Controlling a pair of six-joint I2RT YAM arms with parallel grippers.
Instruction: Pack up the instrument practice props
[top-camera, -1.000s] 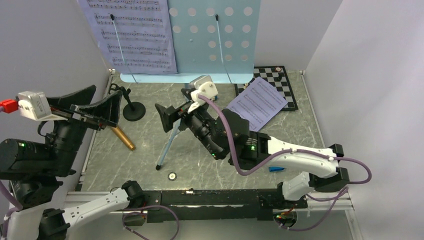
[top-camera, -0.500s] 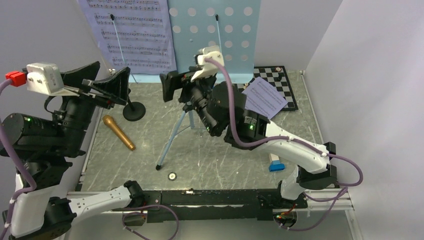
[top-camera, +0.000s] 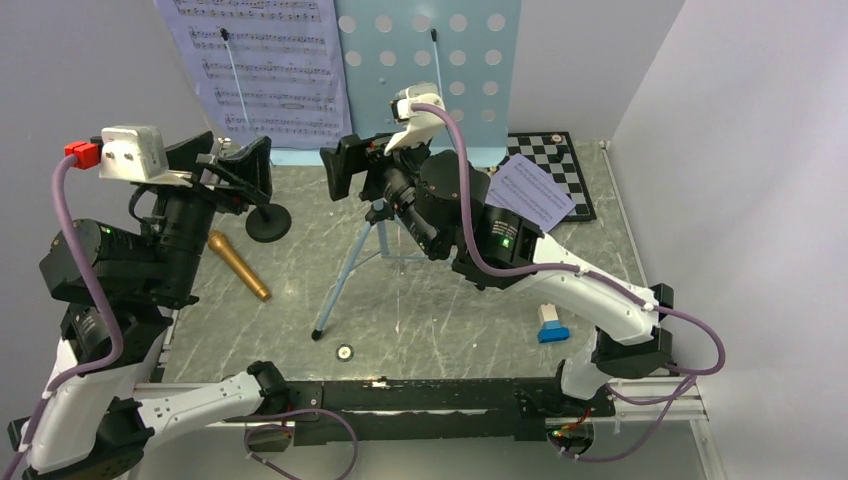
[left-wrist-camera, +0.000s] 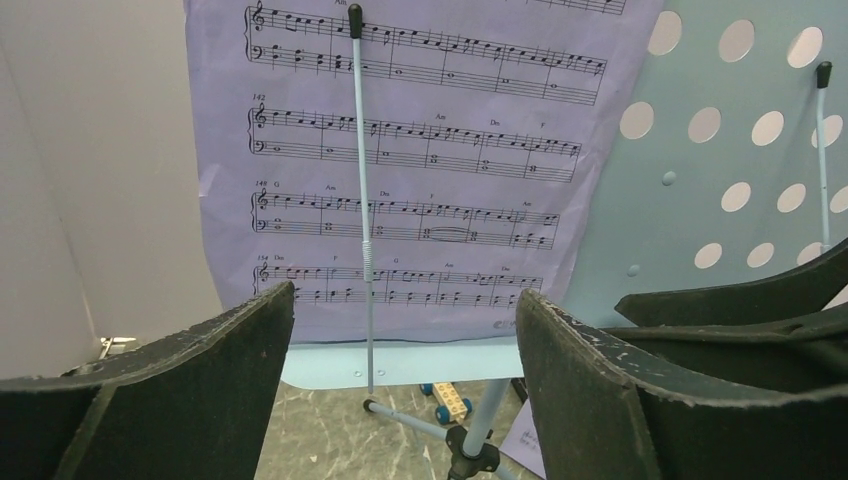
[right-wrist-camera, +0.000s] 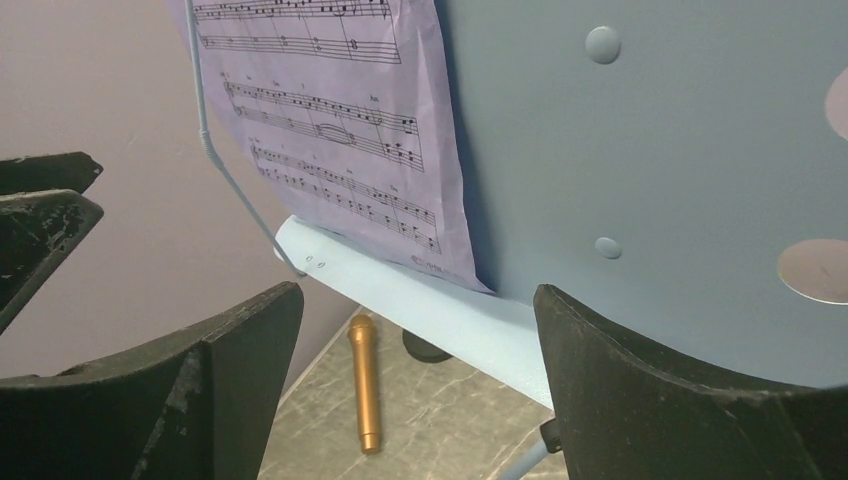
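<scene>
The light-blue music stand (top-camera: 440, 70) stands at the back, its tripod legs (top-camera: 345, 285) spread on the table. A light-purple sheet-music page (top-camera: 270, 70) leans on the left half of its desk, under a thin wire holder (left-wrist-camera: 365, 200). Another page (top-camera: 530, 190) lies partly on the chessboard. The gold-brown microphone (top-camera: 238, 265) lies flat at the left. Beside it stands the black round-based mic stand (top-camera: 268, 222). My left gripper (top-camera: 245, 160) is open and empty, raised before the page's lower edge (left-wrist-camera: 405, 330). My right gripper (top-camera: 355, 165) is open and empty too, facing the desk's bottom lip (right-wrist-camera: 420, 320).
The black-and-white chessboard (top-camera: 560, 160) lies at the back right. A toy brick car (left-wrist-camera: 447, 400) sits behind the tripod. There is a blue-and-white brick (top-camera: 550, 325) at the front right and a small round disc (top-camera: 345, 352) near the front edge. Walls close in on both sides.
Both arms have risen and moved back toward the stand's desk. The left gripper moved back and a little right, uncovering the microphone's head. The right gripper moved back toward the desk's lower edge.
</scene>
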